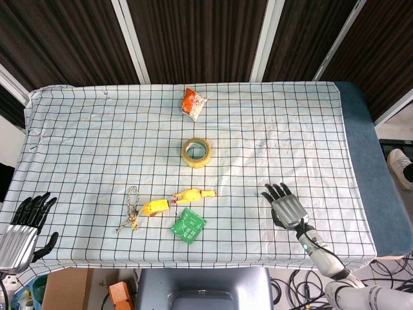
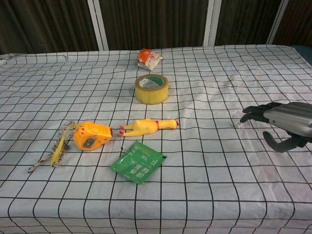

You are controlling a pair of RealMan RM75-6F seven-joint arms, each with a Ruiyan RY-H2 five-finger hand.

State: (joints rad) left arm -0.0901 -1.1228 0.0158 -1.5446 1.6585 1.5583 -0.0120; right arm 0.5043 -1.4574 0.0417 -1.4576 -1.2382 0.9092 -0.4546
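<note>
My right hand [image 1: 284, 203] [image 2: 280, 123] hovers palm down over the near right part of the table, fingers spread, holding nothing. My left hand [image 1: 24, 227] hangs off the near left corner of the table, fingers apart and empty; the chest view does not show it. Nearest the right hand lie a yellow rubber chicken [image 1: 192, 195] [image 2: 147, 126] and a green packet [image 1: 188, 225] [image 2: 137, 162]. A yellow tape measure [image 1: 153, 207] [image 2: 89, 136] with a cord lies left of them.
A roll of yellowish tape [image 1: 197, 152] [image 2: 151, 88] stands mid-table. An orange and white snack bag [image 1: 193, 103] [image 2: 148, 58] lies near the far edge. A white checked cloth [image 1: 97, 148] covers the table; a blue strip [image 1: 361, 148] runs along its right side.
</note>
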